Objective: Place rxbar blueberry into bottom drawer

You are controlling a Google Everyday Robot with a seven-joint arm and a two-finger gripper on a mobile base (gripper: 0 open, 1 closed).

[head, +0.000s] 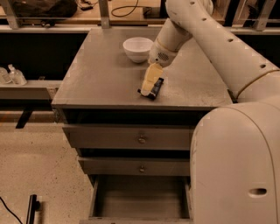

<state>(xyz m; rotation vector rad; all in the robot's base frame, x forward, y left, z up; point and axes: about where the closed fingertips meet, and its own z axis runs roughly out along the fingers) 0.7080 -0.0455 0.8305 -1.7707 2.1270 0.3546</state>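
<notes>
Grey cabinet top (96,74) at frame centre, white bowl (138,48) toward its back, rxbar blueberry (156,88) near its front edge, gripper (149,82) down on it, grip cannot be told, bottom drawer (140,197) open at lower centre, speckled floor (39,166) lower left.

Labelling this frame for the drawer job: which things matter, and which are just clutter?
Job:
rxbar blueberry, lying on the cabinet top
gripper, right at the bar
bottom drawer, pulled open

Lying about:
white bowl, behind the bar
top drawer and middle drawer, both shut
black bag, far back left
</notes>
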